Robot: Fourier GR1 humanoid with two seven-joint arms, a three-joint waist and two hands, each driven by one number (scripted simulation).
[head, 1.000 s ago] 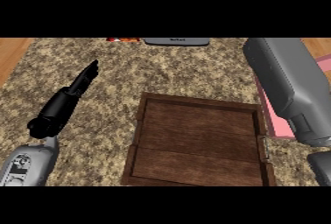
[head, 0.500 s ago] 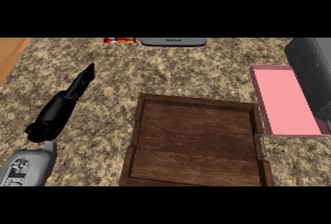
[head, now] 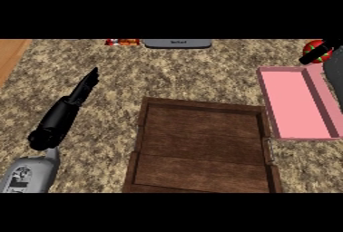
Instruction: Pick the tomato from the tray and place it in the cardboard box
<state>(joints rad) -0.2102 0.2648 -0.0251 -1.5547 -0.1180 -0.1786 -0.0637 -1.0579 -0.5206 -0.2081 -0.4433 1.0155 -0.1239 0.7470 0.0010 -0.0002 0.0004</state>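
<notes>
Reaching past the pink box (head: 295, 106) — right hand (head: 315, 53) pinches tomato (head: 319, 50).

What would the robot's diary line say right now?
right hand: holding tomato, top right | pink box: bare | brown tray: empty | left hand: open, idle

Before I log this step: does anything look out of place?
Yes: the tomato is off the brown tray, at the view's upper right with the right hand curled round it. The brown tray holds nothing.
</notes>
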